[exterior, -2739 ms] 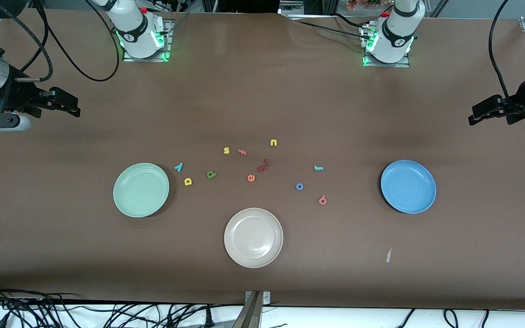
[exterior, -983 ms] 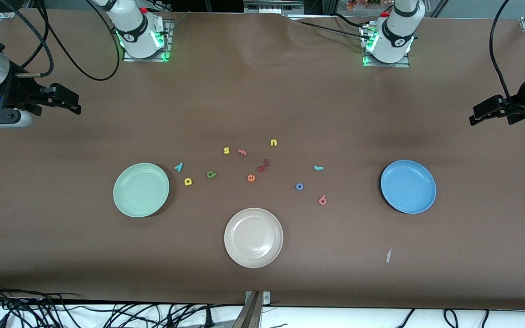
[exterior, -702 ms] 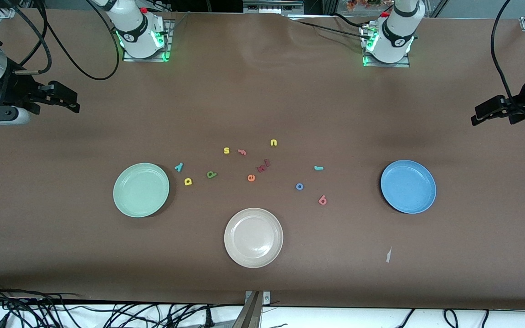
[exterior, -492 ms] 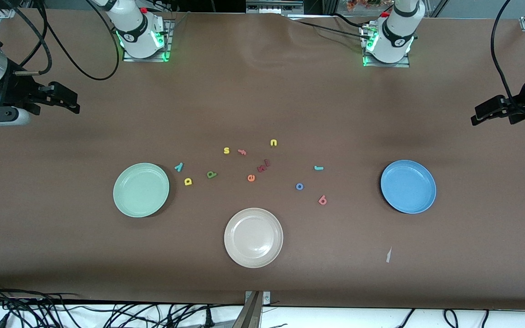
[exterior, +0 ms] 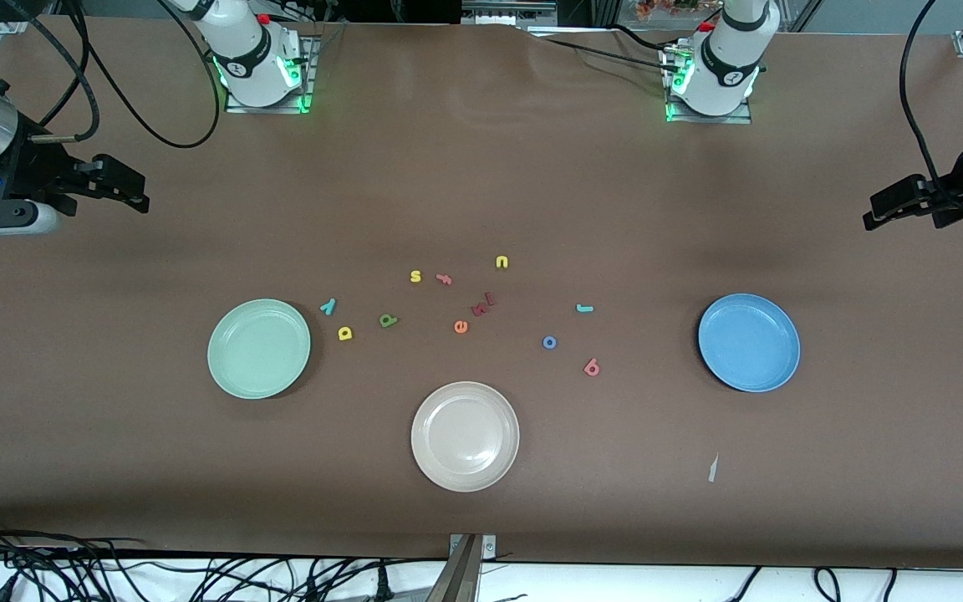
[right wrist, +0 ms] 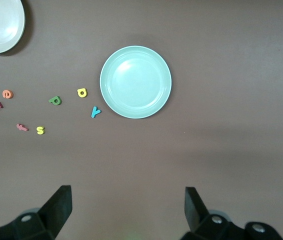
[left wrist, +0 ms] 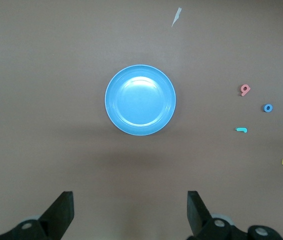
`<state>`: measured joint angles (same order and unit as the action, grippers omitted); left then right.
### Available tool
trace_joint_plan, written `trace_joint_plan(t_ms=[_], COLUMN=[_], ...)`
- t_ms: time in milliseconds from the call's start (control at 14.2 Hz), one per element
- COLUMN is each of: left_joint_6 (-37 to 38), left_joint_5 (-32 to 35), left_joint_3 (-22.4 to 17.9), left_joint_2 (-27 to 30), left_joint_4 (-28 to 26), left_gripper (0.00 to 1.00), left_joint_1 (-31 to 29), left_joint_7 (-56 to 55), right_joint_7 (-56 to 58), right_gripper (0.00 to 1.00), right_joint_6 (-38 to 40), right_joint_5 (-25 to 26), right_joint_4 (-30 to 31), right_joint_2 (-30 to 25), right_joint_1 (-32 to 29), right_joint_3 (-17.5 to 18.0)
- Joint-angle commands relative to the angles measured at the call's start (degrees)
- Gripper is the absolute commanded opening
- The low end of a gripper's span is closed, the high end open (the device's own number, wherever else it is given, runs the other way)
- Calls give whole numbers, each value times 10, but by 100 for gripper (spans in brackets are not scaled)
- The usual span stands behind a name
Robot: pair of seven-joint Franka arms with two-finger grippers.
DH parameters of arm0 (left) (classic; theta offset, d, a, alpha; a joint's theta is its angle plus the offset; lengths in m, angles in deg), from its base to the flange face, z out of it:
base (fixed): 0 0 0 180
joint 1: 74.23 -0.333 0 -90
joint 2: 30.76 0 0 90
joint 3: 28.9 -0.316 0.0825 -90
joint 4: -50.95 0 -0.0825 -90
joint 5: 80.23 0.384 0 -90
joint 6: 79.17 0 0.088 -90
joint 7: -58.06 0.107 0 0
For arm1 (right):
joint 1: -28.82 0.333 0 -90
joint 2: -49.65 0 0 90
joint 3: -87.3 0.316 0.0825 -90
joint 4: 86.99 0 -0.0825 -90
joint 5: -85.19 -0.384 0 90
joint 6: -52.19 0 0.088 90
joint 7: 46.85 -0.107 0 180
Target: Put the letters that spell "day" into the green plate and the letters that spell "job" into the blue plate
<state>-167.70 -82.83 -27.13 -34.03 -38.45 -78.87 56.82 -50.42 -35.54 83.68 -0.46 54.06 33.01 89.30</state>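
Observation:
The green plate [exterior: 258,349] [right wrist: 135,82] lies toward the right arm's end. Beside it are the teal "y" [exterior: 328,306] [right wrist: 96,112], the yellow "d" [exterior: 345,334] [right wrist: 82,92] and the olive "p" [exterior: 388,319] [right wrist: 55,100]. The blue plate [exterior: 749,342] [left wrist: 140,100] lies toward the left arm's end. Near it are the teal "j" [exterior: 584,308] [left wrist: 241,130], the blue "o" [exterior: 549,342] [left wrist: 268,108] and the salmon "b" [exterior: 591,367] [left wrist: 245,90]. My right gripper [exterior: 142,194] [right wrist: 128,197] and left gripper [exterior: 868,219] [left wrist: 130,200] hang open and empty, high over bare table at their own ends.
A cream plate [exterior: 465,436] sits nearest the front camera, between the two coloured plates. Other letters lie mid-table: yellow "s" [exterior: 415,276], pink "f" [exterior: 444,279], yellow "u" [exterior: 501,262], orange "e" [exterior: 461,326] and dark red ones [exterior: 481,305].
The right gripper has drifted slightly up and back down the view; the left gripper has barely shifted. Plates and letters have not moved.

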Motion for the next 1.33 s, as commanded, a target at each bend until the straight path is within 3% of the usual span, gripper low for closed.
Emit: trace_joint_plan(t_ms=[0,281,562,772,983,1124,1264], left_joint_6=[5,-2,-63,-129,-213,-252,-280], left_joint_5=[10,10,0,-4,-29,-79,-84], left_joint_3=[4,4,7,8,12,15,15], left_joint_2=[2,-3,-87,-155,-197,-233,-259], left_joint_4=[2,3,5,5,5,5,5], left_gripper=[100,100,100,100,100,100,100], left_joint_1=[-2,1,8,17,43,83,120], left_joint_7=[3,1,-3,-3,-5,-7,-22], right_joint_7=[7,6,8,7,-32,-94,-173], right_gripper=[100,100,100,100,100,100,100], right_joint_6=[-10,-10,-24,-105,-203,-252,-298], right_joint_5=[-7,-9,-16,-20,-13,-3,23], right_joint_4=[-3,-8,-8,42,106,135,160], right_joint_2=[10,60,71,68,69,73,89], right_joint_1=[1,0,2,6,5,6,6], right_joint_3=[0,0,2,5,53,89,113])
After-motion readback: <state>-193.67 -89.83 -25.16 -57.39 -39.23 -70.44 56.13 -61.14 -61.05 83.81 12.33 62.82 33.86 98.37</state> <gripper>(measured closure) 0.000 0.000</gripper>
